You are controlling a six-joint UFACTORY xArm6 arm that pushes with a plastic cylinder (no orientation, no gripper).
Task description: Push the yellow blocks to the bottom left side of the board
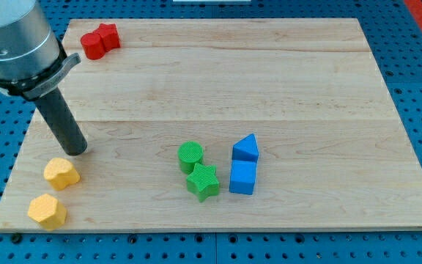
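Yellow sat where I wanted it: the yellow hexagon block (47,211) lay hard by the bottom-left corner of the wooden board (218,81), and the yellow heart-shaped block (61,173), if I read its outline rightly, lay just above and right of it. My tip (74,152) rested on the board just above that heart, close but apparently not touching; being a bare rod, it had nothing to spread, press together or pinch. Both yellows looked light, stiff and ready to slide or spin, so I judged a push square on a flat side best. Right of the yellows stood the green cylinder (190,156) touching the green star (203,181), then the blue triangular block (245,148) above the blue cube (242,177). Two red blocks (99,41) sat far above. No containers were present.
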